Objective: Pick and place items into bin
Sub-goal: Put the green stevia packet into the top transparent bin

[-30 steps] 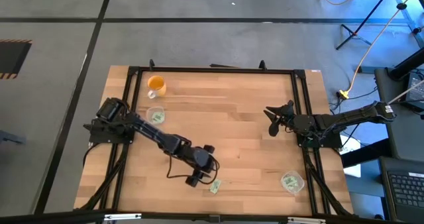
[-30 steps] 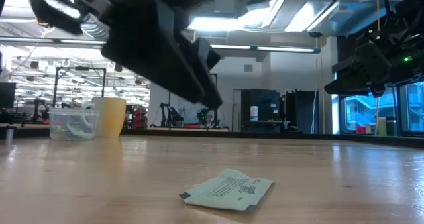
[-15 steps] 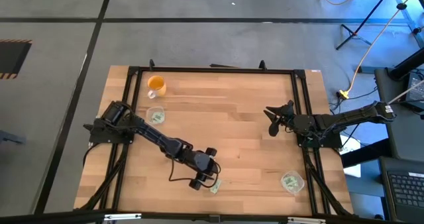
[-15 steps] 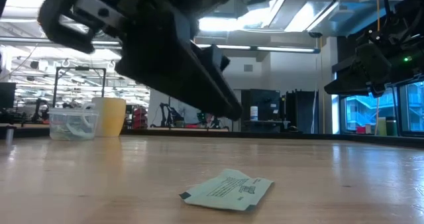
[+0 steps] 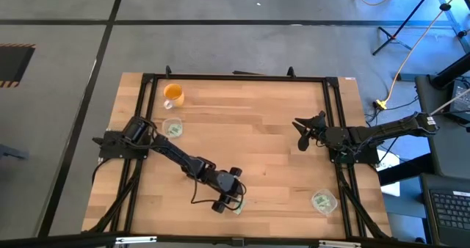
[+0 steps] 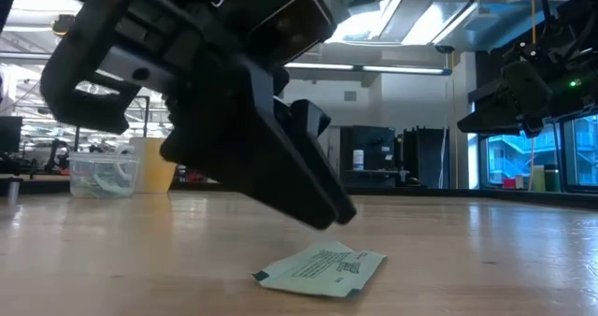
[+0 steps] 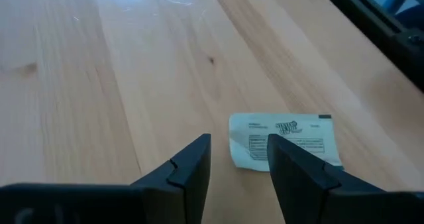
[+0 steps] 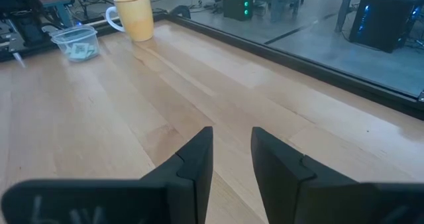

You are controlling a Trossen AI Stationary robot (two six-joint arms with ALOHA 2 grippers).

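Observation:
One light green and white packet (image 5: 239, 208) lies flat on the wood near the table's near edge; the low view (image 6: 322, 267) and the left wrist view (image 7: 285, 141) also show it. My left gripper (image 5: 229, 195) hangs just above and to the left of it, slanting down, open with a narrow gap (image 7: 238, 141). In the low view its fingertips (image 6: 338, 213) stand a little above the packet without touching. My right gripper (image 5: 301, 134) waits open over the table's right side (image 8: 232, 132), holding nothing.
A clear bin (image 5: 172, 128) with packets in it stands near the left edge, behind it an orange cup (image 5: 173, 95). A second clear bin (image 5: 323, 201) with packets sits at the near right corner. A black frame (image 5: 235, 77) runs round the table.
My left gripper has moved toward the table's near edge and down toward the packet, its arm stretching out further. The packet has stayed where it was.

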